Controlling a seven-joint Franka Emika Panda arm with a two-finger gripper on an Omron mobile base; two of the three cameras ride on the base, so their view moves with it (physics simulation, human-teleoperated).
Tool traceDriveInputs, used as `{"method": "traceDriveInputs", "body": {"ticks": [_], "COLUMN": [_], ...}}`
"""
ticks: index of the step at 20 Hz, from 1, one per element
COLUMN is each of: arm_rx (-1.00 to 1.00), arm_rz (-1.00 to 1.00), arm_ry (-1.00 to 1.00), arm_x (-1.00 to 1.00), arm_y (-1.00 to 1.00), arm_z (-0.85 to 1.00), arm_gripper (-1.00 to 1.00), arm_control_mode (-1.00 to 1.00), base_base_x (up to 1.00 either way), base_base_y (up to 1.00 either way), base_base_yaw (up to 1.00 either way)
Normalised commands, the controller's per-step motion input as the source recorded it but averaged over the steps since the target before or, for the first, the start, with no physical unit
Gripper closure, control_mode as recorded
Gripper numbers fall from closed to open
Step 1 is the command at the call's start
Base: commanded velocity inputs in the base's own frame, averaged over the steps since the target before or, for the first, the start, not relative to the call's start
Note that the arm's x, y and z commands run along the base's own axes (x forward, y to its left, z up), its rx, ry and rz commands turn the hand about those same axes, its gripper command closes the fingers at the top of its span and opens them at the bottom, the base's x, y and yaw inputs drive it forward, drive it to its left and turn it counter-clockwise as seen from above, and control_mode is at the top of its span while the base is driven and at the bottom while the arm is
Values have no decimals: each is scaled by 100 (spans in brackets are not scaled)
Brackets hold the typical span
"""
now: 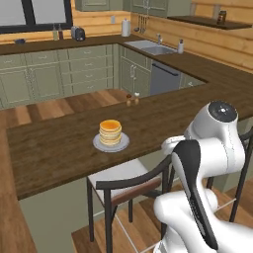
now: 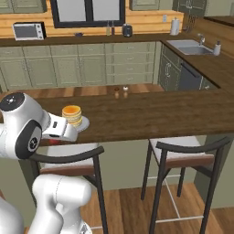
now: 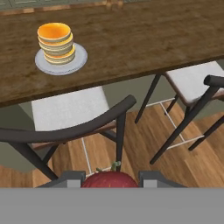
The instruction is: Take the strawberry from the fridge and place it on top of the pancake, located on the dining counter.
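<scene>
Pinched between the two dark fingertips of the hand (image 3: 111,178), the strawberry (image 3: 110,179) sits at the bottom of the hand view, its green stem up, above a dark chair back and pale seat (image 3: 70,111). Beyond the chair, the pancake (image 3: 55,43) stack rests on a round grey plate (image 3: 78,62) on the dark wooden table (image 3: 144,39). Two small shakers (image 1: 132,99) stand farther along that table, well apart from the plate. No writing or label is readable anywhere.

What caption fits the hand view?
Gripper carrying the strawberry toward the pancake on the dining counter.
</scene>
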Motion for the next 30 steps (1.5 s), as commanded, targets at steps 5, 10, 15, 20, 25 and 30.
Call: {"method": "traceDriveInputs", "body": {"ticks": [5,10,15,20,25,30], "arm_rx": [0,0,0,0,0,0], "arm_rz": [0,0,0,0,0,0], "arm_ry": [0,0,0,0,0,0], "arm_x": [0,0,0,0,0,0], "arm_y": [0,0,0,0,0,0], "arm_z": [0,0,0,0,0,0], "arm_gripper": [100,100,100,100,100,100], "arm_control_mode": [100,100,100,100,100,100], "base_base_x": [0,-26,-26,68,96,40], "base_base_y": [97,37,20,69,57,10], "base_base_yaw": [35,52,10,0,0,0]}}
